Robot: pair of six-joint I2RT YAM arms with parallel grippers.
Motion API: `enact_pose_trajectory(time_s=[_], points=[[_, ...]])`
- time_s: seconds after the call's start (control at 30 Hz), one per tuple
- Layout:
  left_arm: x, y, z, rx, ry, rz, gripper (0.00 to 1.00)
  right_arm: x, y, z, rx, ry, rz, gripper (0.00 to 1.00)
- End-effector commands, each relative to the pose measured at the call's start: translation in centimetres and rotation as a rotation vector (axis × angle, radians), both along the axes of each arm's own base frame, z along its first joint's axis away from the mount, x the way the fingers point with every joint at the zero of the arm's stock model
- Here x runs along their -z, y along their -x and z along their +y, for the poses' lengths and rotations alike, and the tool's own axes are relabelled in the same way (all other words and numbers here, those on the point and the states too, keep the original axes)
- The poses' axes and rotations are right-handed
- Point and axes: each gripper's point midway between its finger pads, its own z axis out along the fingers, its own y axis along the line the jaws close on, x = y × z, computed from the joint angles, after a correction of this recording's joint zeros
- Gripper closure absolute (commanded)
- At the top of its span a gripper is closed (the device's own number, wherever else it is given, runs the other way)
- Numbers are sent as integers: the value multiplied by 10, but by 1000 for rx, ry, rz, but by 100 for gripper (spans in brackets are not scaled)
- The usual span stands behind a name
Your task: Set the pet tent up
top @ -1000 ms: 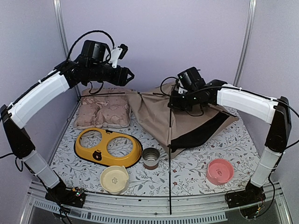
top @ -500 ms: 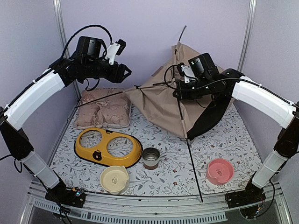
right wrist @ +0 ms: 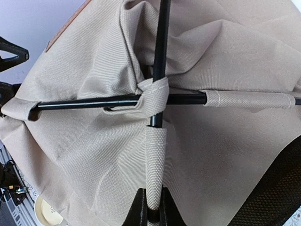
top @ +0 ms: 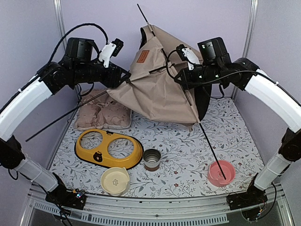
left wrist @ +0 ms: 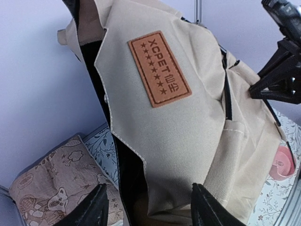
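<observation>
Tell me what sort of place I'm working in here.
Probably a robot test booth staged as a pet corner: plain lilac walls with metal posts, a floral mat, and pet gear such as the pet tent, yellow double feeder and cushion.

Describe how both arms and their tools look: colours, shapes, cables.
Left arm and right arm: white shell links between black joints. A thin black cable loops above the left wrist. White brackets sit beside both wrists. The left tool and right tool have black fingers.
</observation>
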Motion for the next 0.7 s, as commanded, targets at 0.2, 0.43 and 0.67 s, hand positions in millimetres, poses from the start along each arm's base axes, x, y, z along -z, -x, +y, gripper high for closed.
enact_pose_trajectory(time_s=[0.2, 0.43, 0.67], points=[[-17, 25, 16, -2, 16, -15, 39, -73, -26, 7, 8, 9, -229, 100], [-13, 23, 17, -14, 1, -14, 36, -77, -45, 4, 37, 140, -374, 100], [-12, 20, 13, -12, 12, -6, 35, -90, -44, -2, -60, 238, -535, 100]])
